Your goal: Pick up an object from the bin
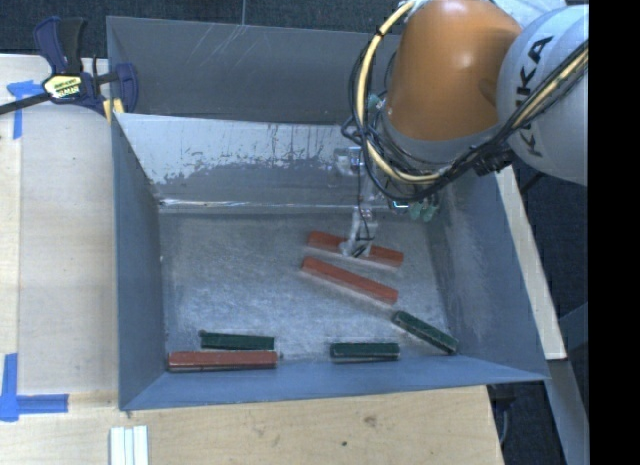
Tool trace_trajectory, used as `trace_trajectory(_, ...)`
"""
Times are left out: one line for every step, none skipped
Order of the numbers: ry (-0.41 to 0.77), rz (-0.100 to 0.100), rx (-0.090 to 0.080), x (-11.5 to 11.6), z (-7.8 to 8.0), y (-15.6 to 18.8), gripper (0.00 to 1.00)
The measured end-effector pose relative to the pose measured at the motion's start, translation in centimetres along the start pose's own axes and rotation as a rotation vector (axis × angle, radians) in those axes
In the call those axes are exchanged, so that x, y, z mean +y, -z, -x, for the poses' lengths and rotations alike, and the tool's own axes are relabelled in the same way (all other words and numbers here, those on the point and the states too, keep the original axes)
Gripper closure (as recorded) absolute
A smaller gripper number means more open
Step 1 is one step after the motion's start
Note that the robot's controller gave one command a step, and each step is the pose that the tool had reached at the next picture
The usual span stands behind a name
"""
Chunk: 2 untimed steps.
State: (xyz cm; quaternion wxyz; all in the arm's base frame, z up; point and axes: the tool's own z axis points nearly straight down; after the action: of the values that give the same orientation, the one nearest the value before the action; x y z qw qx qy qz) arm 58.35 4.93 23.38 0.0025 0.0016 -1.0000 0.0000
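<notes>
Gripper (358, 246) hangs low in the right half of the grey bin (135, 253), its tip down on a red-brown bar (328, 242) that lies toward the far side of the floor. How wide it stands, and whether it has any grip on the bar, cannot be told from this angle. That bar is a long, thin, flat strip, rust red, lying nearly left to right with its right end a little nearer; the gripper's tip covers its middle, so its two ends show on either side.

Just beside it on the near side lies a second red-brown bar (350, 280) of the same shape, slanted so that its right end is nearer. Along the near wall are a third red-brown bar (222, 360) at the left with a dark green bar (236, 341) just beyond it, another green bar (365, 351) further right, and a tilted green bar (425, 332) near the right corner. The arm's orange cover (445, 63) looms over the bin's far right corner.
</notes>
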Motion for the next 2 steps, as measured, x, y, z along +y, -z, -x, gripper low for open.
trace_trajectory(0.232,-0.001,-0.001,-1.66,-0.02,-14.45,0.0)
trace_trajectory(0.229,0.0,-0.009,-1.62,0.2,-14.03,1.0)
